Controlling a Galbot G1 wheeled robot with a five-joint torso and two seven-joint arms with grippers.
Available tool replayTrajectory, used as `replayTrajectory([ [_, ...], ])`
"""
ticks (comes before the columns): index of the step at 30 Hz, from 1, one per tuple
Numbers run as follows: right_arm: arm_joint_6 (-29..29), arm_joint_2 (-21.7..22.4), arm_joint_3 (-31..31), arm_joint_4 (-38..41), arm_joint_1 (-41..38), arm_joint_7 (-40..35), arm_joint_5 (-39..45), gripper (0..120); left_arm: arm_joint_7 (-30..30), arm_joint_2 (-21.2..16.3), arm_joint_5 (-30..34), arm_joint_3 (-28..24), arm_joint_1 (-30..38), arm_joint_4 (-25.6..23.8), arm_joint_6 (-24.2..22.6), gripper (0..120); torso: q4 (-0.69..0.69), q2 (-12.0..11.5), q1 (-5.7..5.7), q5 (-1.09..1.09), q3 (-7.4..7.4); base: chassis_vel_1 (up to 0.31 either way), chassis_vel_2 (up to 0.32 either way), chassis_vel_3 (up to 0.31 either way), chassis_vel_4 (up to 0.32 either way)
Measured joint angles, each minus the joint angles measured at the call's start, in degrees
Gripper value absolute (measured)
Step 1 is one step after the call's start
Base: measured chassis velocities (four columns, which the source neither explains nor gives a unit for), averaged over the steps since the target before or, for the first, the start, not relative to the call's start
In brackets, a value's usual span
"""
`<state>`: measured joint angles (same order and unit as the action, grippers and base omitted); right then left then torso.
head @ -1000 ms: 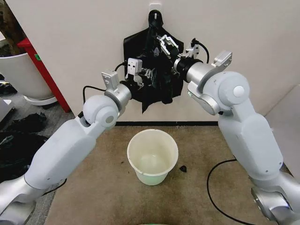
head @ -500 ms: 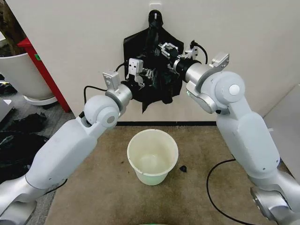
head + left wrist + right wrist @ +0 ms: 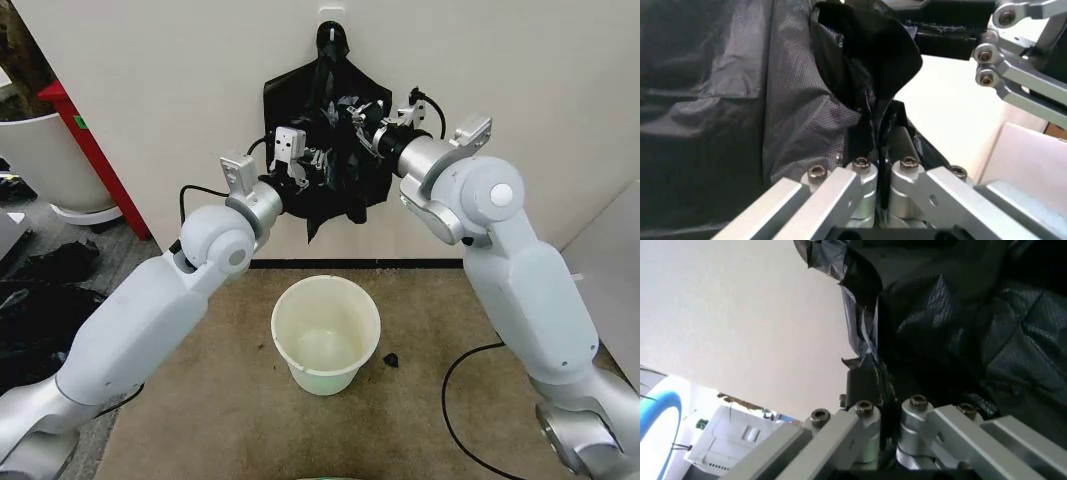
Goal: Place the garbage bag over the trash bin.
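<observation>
Even, soft indoor light, no strong glare

In the head view the wall [image 3: 150, 80] is lit evenly and the trash bin [image 3: 326, 335] gives only a weak shadow on the floor; the garbage bag [image 3: 740, 100] shows pale sheen on its wrinkles in the wrist views, where the near finger metal is a little soft

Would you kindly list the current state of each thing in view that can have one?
garbage bag: hanging from a wall hook, pinched on both sides, not over the bin.
trash bin: upright on the floor, open, unlined.
left hand: shut on the bag.
right hand: shut on the bag's edge.
</observation>
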<state>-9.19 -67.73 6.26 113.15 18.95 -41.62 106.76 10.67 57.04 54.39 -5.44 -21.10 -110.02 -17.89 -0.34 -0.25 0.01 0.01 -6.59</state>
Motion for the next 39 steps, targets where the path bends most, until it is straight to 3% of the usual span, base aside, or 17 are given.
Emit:
replayTrajectory([
  [9,-0.34,0.03,-0.22,-0.41,-0.02,0.92,-0.75,0,1.19,0.35,0.07,0.58,-0.90,-0.32,-0.59,1,0.00,0.00,0.00,0.00,0.00,0.000,0.000,0.000,0.000],
  [15,-0.55,0.10,-0.26,-0.67,-0.16,1.33,-1.45,0,1.43,0.04,0.33,1.03,-1.56,-0.81,-0.71,19,0.00,0.00,0.00,0.00,0.00,0.000,0.000,0.000,0.000],
  [21,-0.98,0.39,-0.20,-1.11,-0.49,2.12,-2.81,0,1.46,-0.94,1.09,2.17,-2.98,-1.72,-0.73,48,0.00,0.00,0.00,0.00,0.00,0.000,0.000,0.000,0.000],
  [27,-1.21,0.67,-0.11,-1.17,-0.50,2.55,-3.11,0,1.65,-1.47,1.27,2.68,-3.62,-2.06,-0.58,64,0.00,0.00,0.00,0.00,0.00,0.000,0.000,0.000,0.000],
  [34,-1.42,0.42,-0.30,-1.16,-1.24,2.76,-3.24,0,5.03,-0.81,3.08,1.91,-3.20,-2.10,-0.61,92,0.00,0.00,0.00,0.00,0.00,0.000,0.000,0.000,0.000],
  [39,-1.42,0.43,-0.39,-1.15,-1.92,2.57,-3.16,0,7.43,1.03,2.81,0.63,-2.32,-1.39,-0.84,100,0.01,0.00,0.00,-0.01,0.00,0.000,0.000,0.000,0.000],
])
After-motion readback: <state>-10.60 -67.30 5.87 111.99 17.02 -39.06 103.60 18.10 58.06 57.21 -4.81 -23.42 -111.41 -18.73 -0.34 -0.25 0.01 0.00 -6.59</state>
